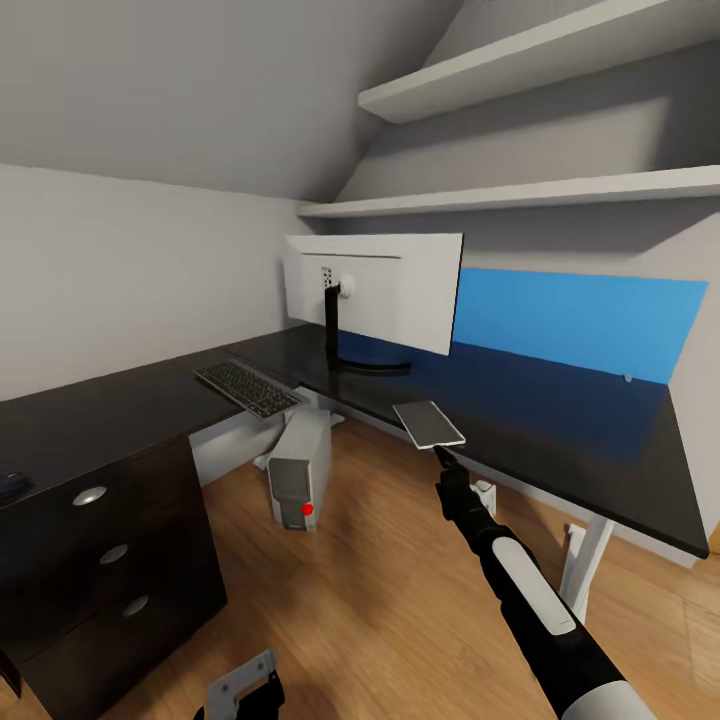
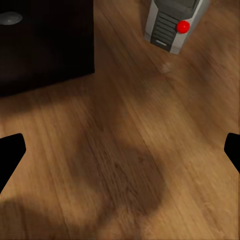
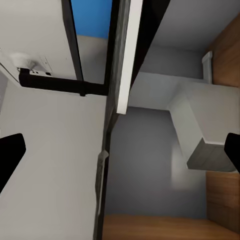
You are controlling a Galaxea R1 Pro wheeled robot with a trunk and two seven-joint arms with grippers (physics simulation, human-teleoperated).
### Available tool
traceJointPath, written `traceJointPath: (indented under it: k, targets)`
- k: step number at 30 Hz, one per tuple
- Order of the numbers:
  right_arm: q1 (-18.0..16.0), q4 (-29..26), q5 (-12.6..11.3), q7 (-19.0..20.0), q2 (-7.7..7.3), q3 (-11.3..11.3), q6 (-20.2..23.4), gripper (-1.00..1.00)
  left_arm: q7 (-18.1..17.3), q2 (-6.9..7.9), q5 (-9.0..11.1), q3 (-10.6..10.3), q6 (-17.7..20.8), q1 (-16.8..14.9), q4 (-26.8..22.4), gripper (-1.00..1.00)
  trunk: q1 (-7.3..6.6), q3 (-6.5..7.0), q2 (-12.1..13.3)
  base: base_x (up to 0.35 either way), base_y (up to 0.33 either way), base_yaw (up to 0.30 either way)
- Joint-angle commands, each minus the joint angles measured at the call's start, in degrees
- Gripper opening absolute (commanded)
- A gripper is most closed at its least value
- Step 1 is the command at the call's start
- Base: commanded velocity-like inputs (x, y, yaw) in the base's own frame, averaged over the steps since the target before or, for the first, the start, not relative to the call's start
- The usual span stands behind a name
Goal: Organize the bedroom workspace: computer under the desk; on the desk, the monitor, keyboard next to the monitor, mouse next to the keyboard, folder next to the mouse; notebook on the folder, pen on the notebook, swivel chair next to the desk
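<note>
- Folder: a flat grey slab just in front of the open right gripper, at the front edge of the desk; monitor stands behind; keyboard overhangs its edge
- Computer on the floor beneath
- Left gripper released, above bare floorboards

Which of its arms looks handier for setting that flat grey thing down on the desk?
Right. The right gripper reaches up to the desk edge, right at the flat grey folder, but not holding it. The left gripper hangs low over the floor, near the computer.
</note>
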Motion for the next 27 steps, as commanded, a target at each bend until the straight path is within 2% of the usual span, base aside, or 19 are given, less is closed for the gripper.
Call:
traceJointPath:
  k: [1, 11, 18, 27]
  targets:
    - [0.0, -0.1, -0.3, -0.3, -0.05, 0.1, 0.0, 1.00, 0.3, 0.04, 0.0, -0.1, 0.5, 0.0, -0.1, 1.00, -0.01, -0.05, 0.0, 0.000, 0.000, 0.000]
    - [0.0, 0.1, -0.1, -0.3, -0.03, 0.1, -0.1, 1.00, 0.2, 0.01, 0.1, -0.1, 0.5, 0.0, -0.1, 1.00, -0.01, -0.05, 0.0, 0.001, 0.000, 0.000]
    - [0.0, 0.1, -0.1, -0.3, -0.05, 0.1, -0.7, 1.00, 0.1, 0.04, 0.0, -0.1, 0.6, 0.0, -0.1, 1.00, -0.01, -0.05, 0.0, 0.159, 0.000, 0.000]
    - [0.0, 0.1, -0.1, -0.3, -0.06, 0.0, -0.8, 1.00, 0.1, 0.04, 0.0, -0.1, 0.6, 0.0, -0.1, 1.00, -0.01, -0.05, 0.0, 0.029, 0.000, 0.000]
